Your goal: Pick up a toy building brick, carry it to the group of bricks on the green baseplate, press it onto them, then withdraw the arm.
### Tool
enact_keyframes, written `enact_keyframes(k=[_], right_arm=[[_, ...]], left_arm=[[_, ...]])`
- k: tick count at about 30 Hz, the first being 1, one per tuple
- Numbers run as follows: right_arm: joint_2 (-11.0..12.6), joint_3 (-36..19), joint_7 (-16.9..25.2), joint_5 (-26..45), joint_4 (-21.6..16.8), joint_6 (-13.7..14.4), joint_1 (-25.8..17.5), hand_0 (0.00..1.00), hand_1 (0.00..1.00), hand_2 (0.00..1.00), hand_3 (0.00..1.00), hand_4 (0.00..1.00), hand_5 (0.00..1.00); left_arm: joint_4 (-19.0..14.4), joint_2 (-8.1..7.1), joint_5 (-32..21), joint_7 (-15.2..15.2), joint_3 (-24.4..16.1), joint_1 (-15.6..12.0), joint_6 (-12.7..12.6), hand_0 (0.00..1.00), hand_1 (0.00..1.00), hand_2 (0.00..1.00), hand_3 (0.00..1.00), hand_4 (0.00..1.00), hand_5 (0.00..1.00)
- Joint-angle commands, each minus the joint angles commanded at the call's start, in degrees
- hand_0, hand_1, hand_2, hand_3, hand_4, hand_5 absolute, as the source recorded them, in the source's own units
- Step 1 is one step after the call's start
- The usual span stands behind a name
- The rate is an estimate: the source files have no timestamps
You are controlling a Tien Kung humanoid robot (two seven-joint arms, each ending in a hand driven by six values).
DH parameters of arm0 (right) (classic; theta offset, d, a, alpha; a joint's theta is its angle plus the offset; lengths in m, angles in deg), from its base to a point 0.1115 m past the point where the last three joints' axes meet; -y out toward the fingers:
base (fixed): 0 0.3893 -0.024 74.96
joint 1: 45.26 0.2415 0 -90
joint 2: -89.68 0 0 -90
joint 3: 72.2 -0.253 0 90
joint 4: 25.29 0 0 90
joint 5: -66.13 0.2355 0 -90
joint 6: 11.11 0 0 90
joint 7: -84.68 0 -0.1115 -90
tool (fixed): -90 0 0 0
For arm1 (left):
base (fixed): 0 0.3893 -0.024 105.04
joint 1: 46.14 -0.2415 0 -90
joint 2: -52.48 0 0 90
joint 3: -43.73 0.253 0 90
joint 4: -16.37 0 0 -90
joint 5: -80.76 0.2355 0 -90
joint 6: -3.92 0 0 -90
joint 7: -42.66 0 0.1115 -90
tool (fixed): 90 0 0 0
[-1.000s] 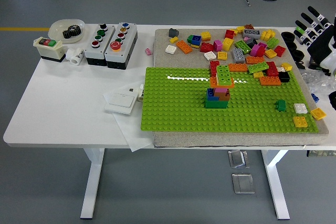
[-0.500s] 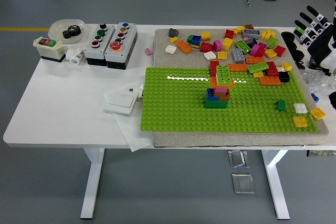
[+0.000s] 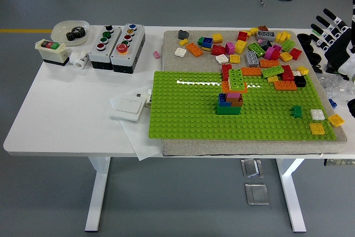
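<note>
Green baseplate [image 3: 188,116]: lies on a grey mat [image 3: 172,45] that covers the right half of the white table [image 3: 66,109]; a strip of glare runs across its far part.
Group of bricks [image 3: 231,99]: stands near the baseplate's middle, a stack with a dark green brick at the bottom, blue and brown above it, then pink, orange and light green.
Light green brick [image 3: 237,79]: sits on an orange one at the top of the stack, above the pink brick.
Loose bricks [image 3: 260,48]: scattered over the mat at 12 to 2 o'clock from the stack, red, yellow, orange, grey, white and magenta among them.
Small dark green brick [image 3: 297,111]: on the baseplate at 3 o'clock from the stack, well apart from it; a white brick [image 3: 317,114] and a yellow brick [image 3: 318,129] lie just beyond.
Right hand [image 3: 331,26]: at the picture's right edge, at 2 o'clock from the stack, beyond the mat's far right corner; fingers spread and straight, holding nothing, clear of every brick.
Left arm: out of view.
Button boxes [image 3: 117,40]: two side by side at 10 o'clock from the baseplate, with a white switch box [image 3: 51,51] and a white bowl [image 3: 67,29] holding a black gear further left.
White panel [image 3: 128,105]: flat on a sheet of paper just left of the baseplate.
</note>
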State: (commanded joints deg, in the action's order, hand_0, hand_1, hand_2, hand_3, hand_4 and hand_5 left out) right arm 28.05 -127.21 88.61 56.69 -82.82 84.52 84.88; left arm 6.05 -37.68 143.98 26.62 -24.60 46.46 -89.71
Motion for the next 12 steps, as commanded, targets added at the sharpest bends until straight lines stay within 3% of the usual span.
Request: enact_keyframes(k=[12], right_arm=[[-0.07,0.35,-0.15,-0.43,0.24,-0.12,-0.44,0.960,0.863,0.875,0.872,0.998,0.998]], left_arm=[[0.00,-0.13,0.70,-0.26,-0.05,-0.38,0.12,0.857,0.784,0.784,0.607,0.679,0.614]])
